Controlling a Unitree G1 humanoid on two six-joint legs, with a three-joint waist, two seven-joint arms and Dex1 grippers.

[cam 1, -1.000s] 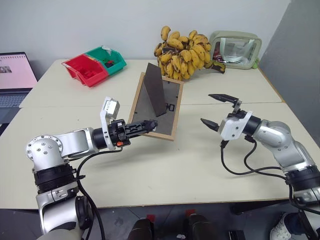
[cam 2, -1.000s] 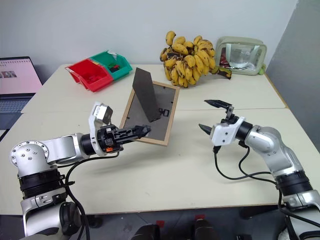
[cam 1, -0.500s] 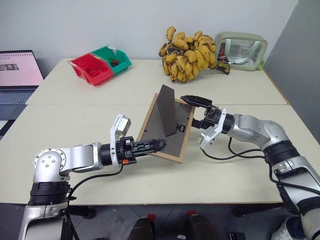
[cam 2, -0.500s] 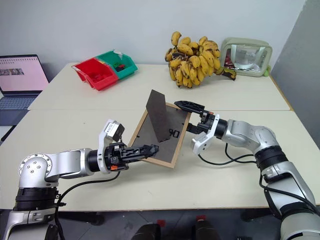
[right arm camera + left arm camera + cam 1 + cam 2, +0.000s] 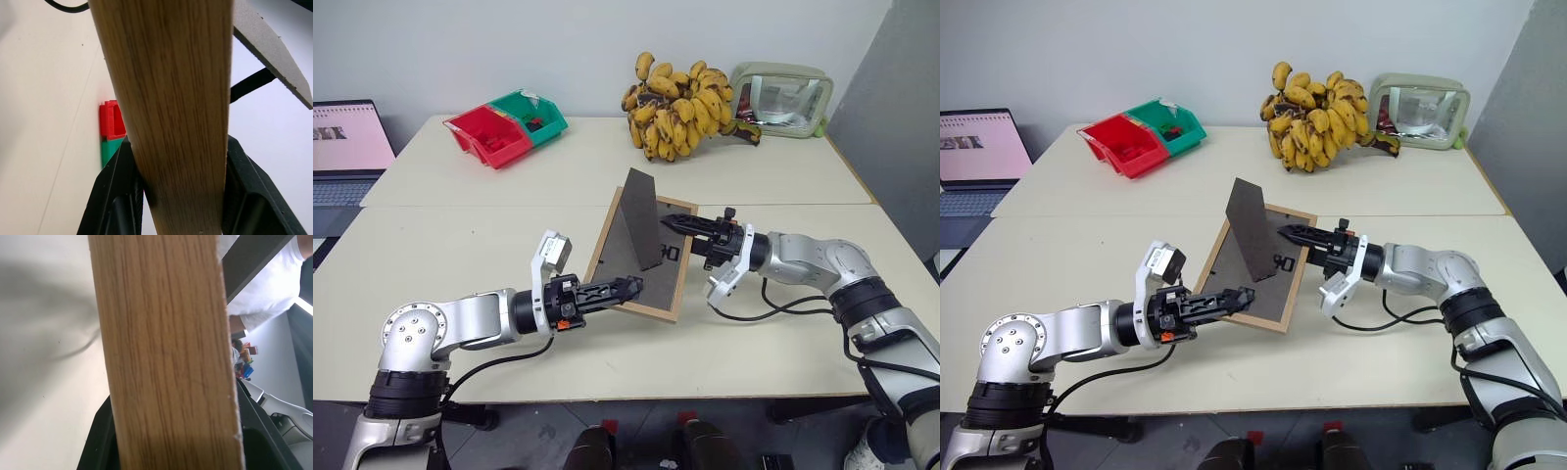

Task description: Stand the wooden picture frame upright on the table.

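Left claw (image 5: 625,289) is clamped on the near bottom edge of the wooden picture frame (image 5: 646,257); the wrist view has the wood rail running between both black fingers (image 5: 100,440), grain close up, the fingertips hidden behind it. Frame is held back side up, tilted, with its far end well above the table (image 5: 460,235) and its dark fold-out stand (image 5: 641,217) sticking up as a triangular flap. The far edge does not touch the tabletop.

Right claw (image 5: 677,224) reaches in from the right and is clenched on the frame's right rail near the far corner; its wrist view shows the rail between the two fingers (image 5: 116,196), with the grey stand cut off at the picture edge. Front panel of the frame is hidden, facing down.

Further back: red and green bins (image 5: 504,125) on the left, contents too small to tell. Bunch of bananas (image 5: 680,103) at centre back. Green-rimmed clear box (image 5: 778,96) beside it. Laptop (image 5: 342,147) at far left, cut off by the edge.
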